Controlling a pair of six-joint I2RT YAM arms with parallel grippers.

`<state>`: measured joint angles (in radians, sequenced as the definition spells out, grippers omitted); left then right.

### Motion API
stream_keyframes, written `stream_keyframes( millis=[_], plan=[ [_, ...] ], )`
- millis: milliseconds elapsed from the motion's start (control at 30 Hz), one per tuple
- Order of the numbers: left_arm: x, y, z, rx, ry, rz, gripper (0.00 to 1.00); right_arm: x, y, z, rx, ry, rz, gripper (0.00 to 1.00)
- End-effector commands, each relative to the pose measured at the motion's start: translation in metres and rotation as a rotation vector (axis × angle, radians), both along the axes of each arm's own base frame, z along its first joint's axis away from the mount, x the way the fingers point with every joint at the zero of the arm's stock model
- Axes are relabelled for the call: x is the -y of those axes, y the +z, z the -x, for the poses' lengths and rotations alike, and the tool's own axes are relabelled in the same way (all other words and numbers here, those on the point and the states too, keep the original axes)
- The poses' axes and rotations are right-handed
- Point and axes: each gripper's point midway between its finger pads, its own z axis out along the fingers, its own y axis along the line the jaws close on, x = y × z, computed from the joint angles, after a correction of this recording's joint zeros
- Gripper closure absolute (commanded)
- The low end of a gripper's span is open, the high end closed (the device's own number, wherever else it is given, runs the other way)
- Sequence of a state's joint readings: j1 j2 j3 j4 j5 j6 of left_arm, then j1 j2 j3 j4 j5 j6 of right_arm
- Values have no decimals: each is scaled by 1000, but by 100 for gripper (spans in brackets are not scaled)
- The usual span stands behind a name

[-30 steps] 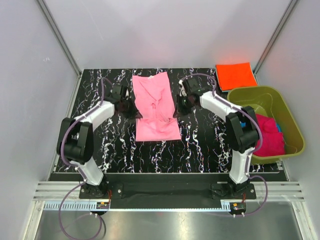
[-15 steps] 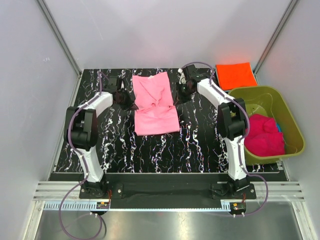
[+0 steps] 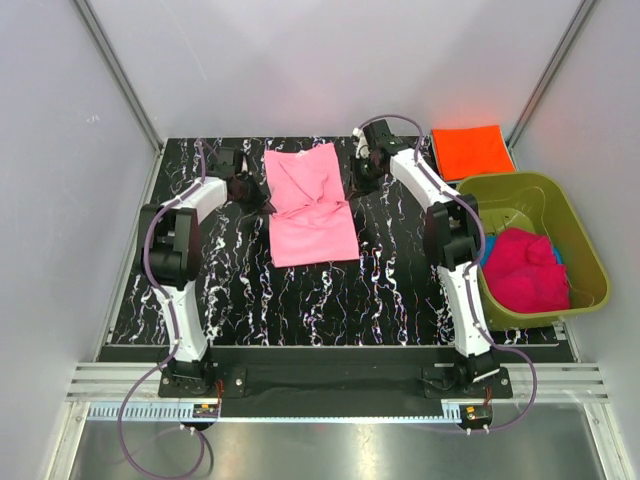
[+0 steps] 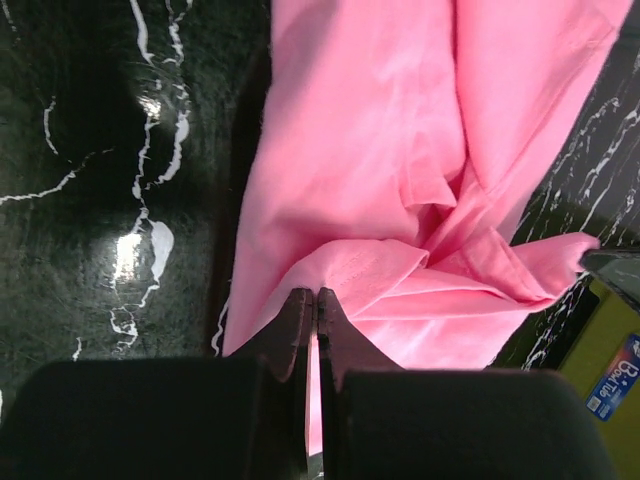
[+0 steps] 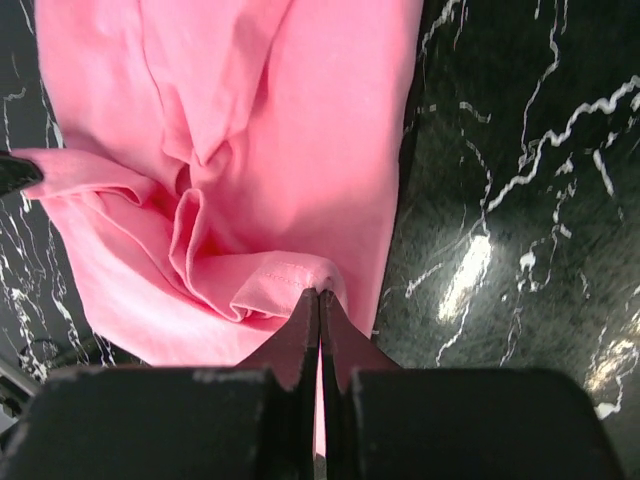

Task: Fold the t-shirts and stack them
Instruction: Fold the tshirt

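Note:
A light pink t-shirt (image 3: pixel 312 220) lies in the middle of the black marbled table, partly folded, with creased folds across its middle. My left gripper (image 3: pixel 262 203) is shut on a hemmed edge at the shirt's left side; in the left wrist view the left gripper (image 4: pixel 316 293) pinches the pink fabric (image 4: pixel 380 180). My right gripper (image 3: pixel 352 196) is shut on the hem at the right side; in the right wrist view the right gripper (image 5: pixel 320 293) holds a bunched corner of the pink t-shirt (image 5: pixel 300 130). A folded bright orange t-shirt (image 3: pixel 472 150) lies at the far right. A magenta t-shirt (image 3: pixel 525 270) fills the tub, with a blue one (image 3: pixel 557 256) peeking out.
An olive-green plastic tub (image 3: pixel 590 262) stands at the table's right edge, close to the right arm. Grey walls and metal posts enclose the table on three sides. The table (image 3: pixel 300 300) is black with white veins.
Both grippers have moved toward the far side of the table, carrying the shirt's pinched edge with them. Both arms now reach out straighter.

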<state>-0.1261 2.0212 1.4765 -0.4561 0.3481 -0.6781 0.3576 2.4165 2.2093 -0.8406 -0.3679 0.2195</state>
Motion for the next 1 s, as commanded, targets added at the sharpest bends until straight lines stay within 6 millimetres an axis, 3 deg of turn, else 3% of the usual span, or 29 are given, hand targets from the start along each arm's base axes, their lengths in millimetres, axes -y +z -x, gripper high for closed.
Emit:
stream_keyframes(
  millis=[0, 133, 200, 267, 333, 367, 433, 567, 733, 867, 967],
  plan=[
    [-5, 11, -18, 45, 20, 9, 100, -1, 16, -15, 56, 26, -7, 99],
    [-9, 8, -24, 49, 37, -3, 100, -2, 12, -23, 65, 26, 2, 96],
    [-8, 12, -29, 70, 21, 2, 91, -2, 10, -27, 69, 20, 6, 91],
    [-9, 23, -33, 100, 5, -7, 72, -2, 12, -32, 85, 22, 8, 82],
    [-19, 39, -35, 134, 27, -42, 67, 2, 16, -34, 97, 13, 28, 72],
    [-23, 42, -32, 142, 23, -62, 62, 4, 26, -36, 116, 4, 33, 58],
    [-28, 53, -22, 160, 23, -96, 59, 13, 34, -33, 110, -27, 61, 53],
    [-28, 45, 19, 134, -15, -132, 55, 26, 51, 3, 64, -29, 73, 45],
    [7, 27, 77, 124, -131, -31, 53, 32, 49, 50, 35, 20, 35, 43],
    [16, 13, 97, 105, -182, -13, 52, 34, 28, 80, -27, 60, 10, 44],
    [15, 2, 104, 71, -191, -19, 52, 30, 13, 89, -71, 93, -13, 44]
  ],
)
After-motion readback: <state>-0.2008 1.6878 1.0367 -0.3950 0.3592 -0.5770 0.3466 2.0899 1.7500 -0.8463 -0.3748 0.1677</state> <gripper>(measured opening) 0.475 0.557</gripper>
